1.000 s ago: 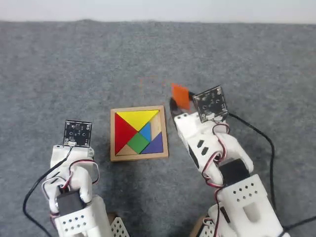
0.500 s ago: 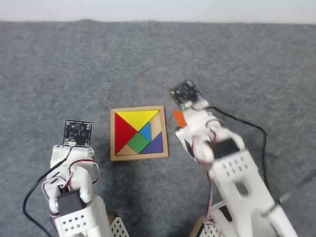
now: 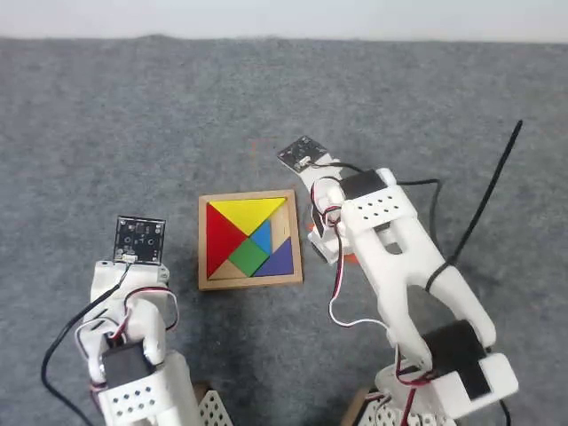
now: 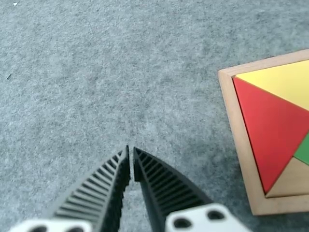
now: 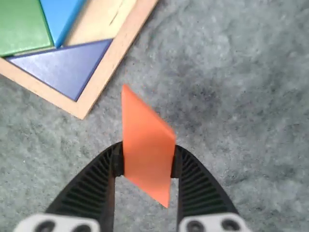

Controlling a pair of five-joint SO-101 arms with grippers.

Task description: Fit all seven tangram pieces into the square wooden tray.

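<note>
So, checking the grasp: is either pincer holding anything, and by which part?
Right pincer grips the orange piece by its opposite edges; left pincer holds nothing.

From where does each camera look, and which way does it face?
High view: fixed overhead, facing down on the mat and tray; left arm and right arm show.
Left wrist view: on the left wrist, facing down past the shut left gripper to the mat and a tray corner.
Right wrist view: on the right wrist, facing down past the right gripper, shut on the orange piece, beside another tray corner.
Shared: all three show the tray.
</note>
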